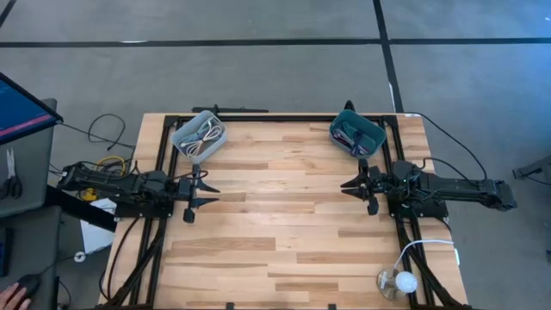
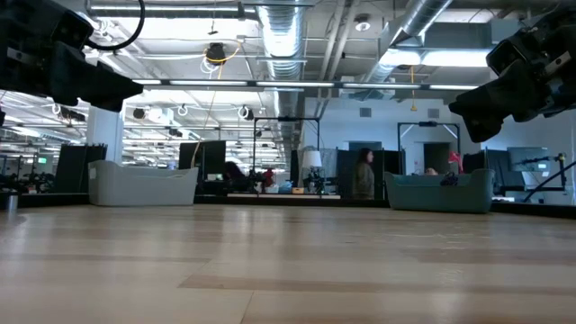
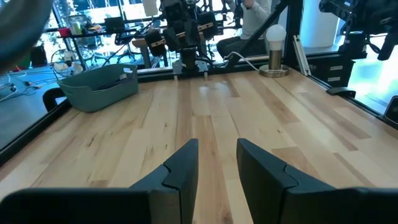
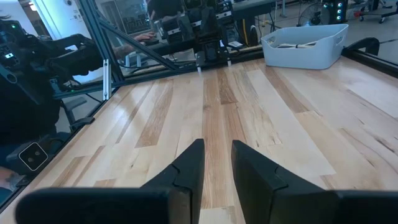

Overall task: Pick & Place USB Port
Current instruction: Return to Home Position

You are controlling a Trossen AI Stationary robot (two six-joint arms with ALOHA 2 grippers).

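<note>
On the left side of the table [image 1: 275, 232] the left gripper [image 3: 217, 144] hovers empty, fingers a bit apart, then the white bin [image 1: 179, 138] at the back has pale charger cables [image 1: 204, 134] in it, the green bin [image 1: 376, 133] further right holds violet cables [image 1: 349, 136], and the right gripper [image 4: 217, 144] is empty too, fingers slightly parted

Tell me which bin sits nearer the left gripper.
The white bin, at the corner just beyond the left gripper. The green bin stands at the other corner of that edge, beside the right gripper instead.
</note>
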